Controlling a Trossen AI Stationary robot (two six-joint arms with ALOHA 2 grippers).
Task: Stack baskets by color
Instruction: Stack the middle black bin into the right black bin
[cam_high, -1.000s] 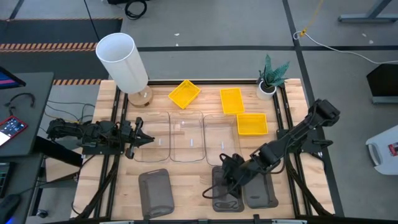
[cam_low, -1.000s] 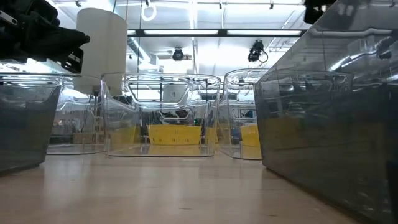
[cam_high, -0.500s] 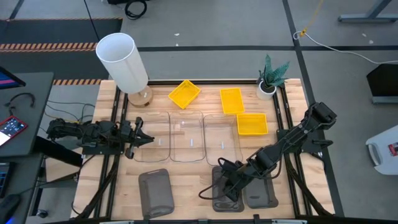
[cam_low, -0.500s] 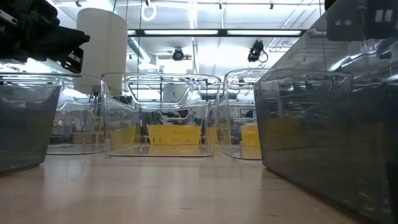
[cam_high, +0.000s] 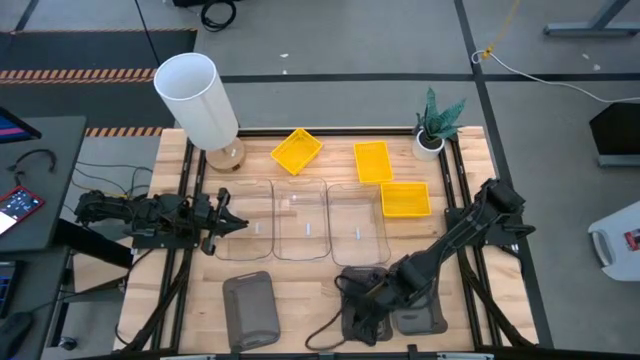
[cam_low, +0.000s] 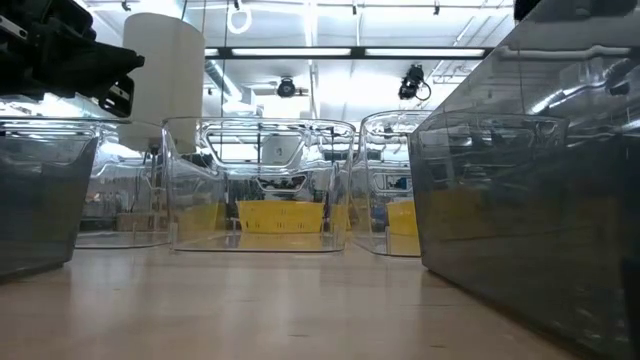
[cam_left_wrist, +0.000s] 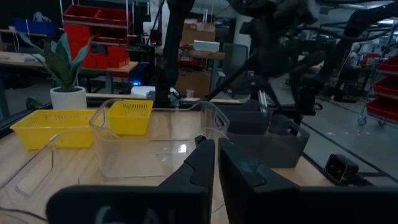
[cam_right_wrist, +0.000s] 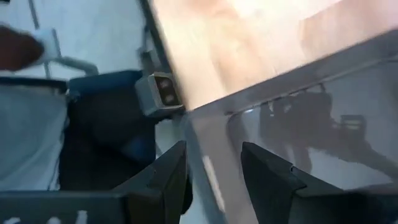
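Observation:
Three clear baskets (cam_high: 300, 222) stand side by side mid-table. Three yellow baskets (cam_high: 372, 162) lie behind them. One dark grey basket (cam_high: 250, 310) sits near left, and two grey baskets (cam_high: 415, 310) sit near right. My right gripper (cam_high: 358, 300) is open and slants down over the left one of that pair (cam_high: 352, 322). In the right wrist view the gripper (cam_right_wrist: 211, 180) has one finger on each side of this basket's rim (cam_right_wrist: 198, 140), by its corner. My left gripper (cam_high: 232, 222) waits shut and level at the left edge, beside the leftmost clear basket (cam_left_wrist: 155, 140).
A tall white cylinder (cam_high: 197, 98) stands at the far left corner. A small potted plant (cam_high: 434, 125) stands at the far right. A small camera (cam_right_wrist: 158, 93) sits at the near edge, just beyond the grey basket. Bare wood lies between the near grey baskets (cam_high: 305, 300).
My right gripper has gone toward the table's near edge, along the grey basket, and has tipped further downward. Its fingers have kept the same gap. The baskets have stayed where they were.

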